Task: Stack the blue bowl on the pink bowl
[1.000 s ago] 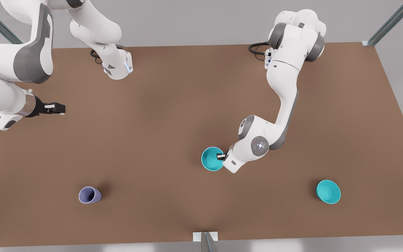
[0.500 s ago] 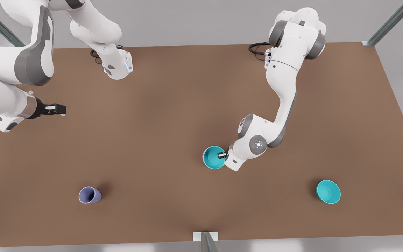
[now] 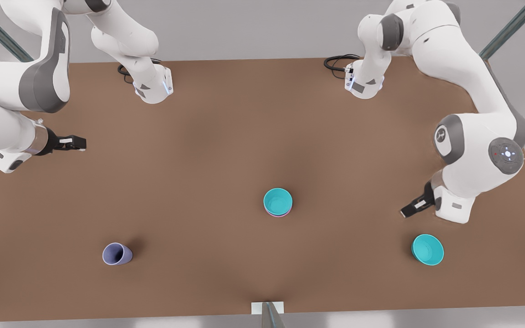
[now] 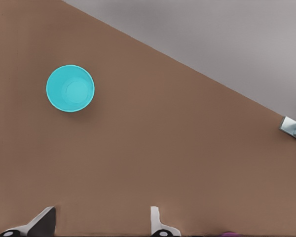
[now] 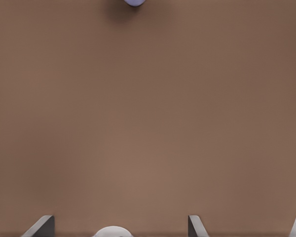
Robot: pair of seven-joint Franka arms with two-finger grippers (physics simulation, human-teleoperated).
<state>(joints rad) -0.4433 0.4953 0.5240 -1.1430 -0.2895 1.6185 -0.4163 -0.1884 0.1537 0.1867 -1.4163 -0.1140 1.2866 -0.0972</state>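
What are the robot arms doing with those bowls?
They are stacking bowls, and that looks done. The blue bowl sits inside the pink bowl in the middle of the table, with just a pink edge peeking out. The left gripper is open, holds nothing and hangs near a second blue bowl. The right gripper is open too and waits on the front view's left. A purple cup stands alone.

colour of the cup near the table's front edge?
Lavender-blue cup; best in the front view.
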